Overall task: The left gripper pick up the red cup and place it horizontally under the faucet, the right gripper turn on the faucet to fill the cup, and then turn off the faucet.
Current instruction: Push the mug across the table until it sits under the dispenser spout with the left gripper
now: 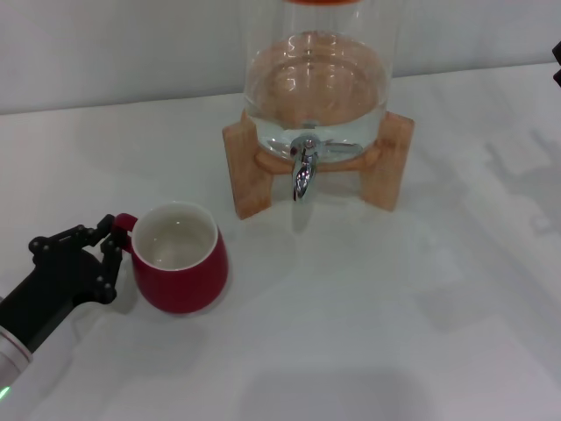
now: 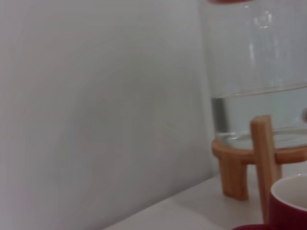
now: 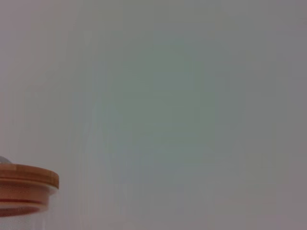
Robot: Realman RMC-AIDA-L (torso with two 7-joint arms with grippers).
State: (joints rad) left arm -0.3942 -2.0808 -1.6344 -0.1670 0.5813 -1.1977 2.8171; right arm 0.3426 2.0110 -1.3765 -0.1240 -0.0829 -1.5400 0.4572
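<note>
We see the left hand [image 1: 112,248] grasping the small handle of the red cup [image 1: 180,258], which stands upright on the white bench [image 1: 368,316], nearer and left of the faucet [image 1: 303,168]. The right hand [image 1: 557,63] barely shows at the far right edge, but it is open and empty.

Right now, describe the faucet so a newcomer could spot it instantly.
Find the glass water dispenser on its wooden stand at the back of the white table. The faucet juts from its lower front, between the stand's legs. It is the only shiny chrome part, spout pointing down.
</note>
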